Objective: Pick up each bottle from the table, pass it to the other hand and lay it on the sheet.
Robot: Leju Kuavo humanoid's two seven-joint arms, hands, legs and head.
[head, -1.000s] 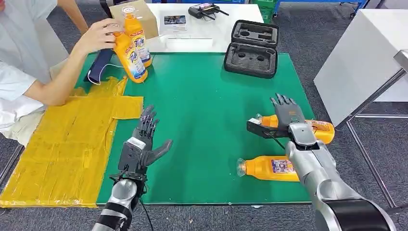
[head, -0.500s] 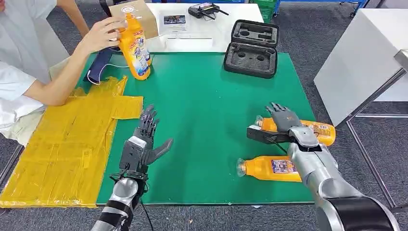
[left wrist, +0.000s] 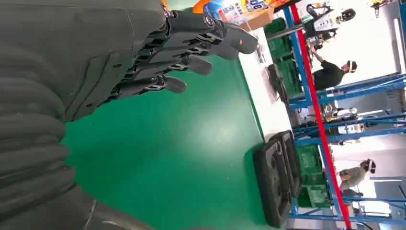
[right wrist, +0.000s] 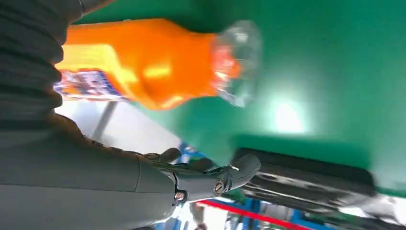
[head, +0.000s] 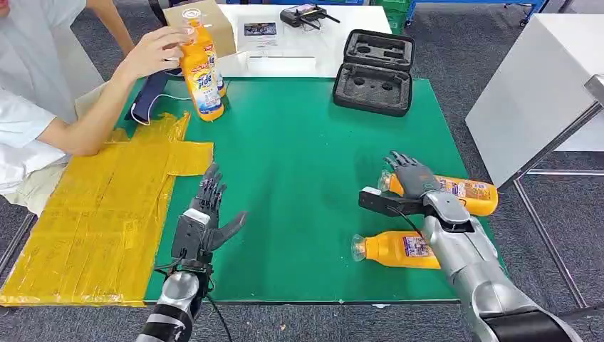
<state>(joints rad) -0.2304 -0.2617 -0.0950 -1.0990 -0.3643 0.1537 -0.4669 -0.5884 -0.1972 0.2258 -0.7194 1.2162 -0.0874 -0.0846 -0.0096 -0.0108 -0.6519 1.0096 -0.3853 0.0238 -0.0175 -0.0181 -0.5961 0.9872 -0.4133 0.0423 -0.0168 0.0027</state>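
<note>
While a person's hand (head: 151, 51) grips an upright bottle (head: 200, 77) at the far edge:
Right hand (head: 412, 178): fingers spread, over the farther lying bottle (head: 464, 192).
Left hand (head: 206, 217): spread, empty.
Nearer bottle (head: 395, 249): lying flat.
Sheet (head: 92, 214): left of the green mat (head: 299, 164).

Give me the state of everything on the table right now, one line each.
Left robot hand: open, raised over the green mat, holding nothing.
Right robot hand: open, over the far bottle, not clearly gripping.
Far bottle: lying on its side.
Near bottle: lying on its side, untouched.
Upright bottle: standing, held by a person's hand.
Black case: open.
Yellow sheet: no bottles on it.
</note>
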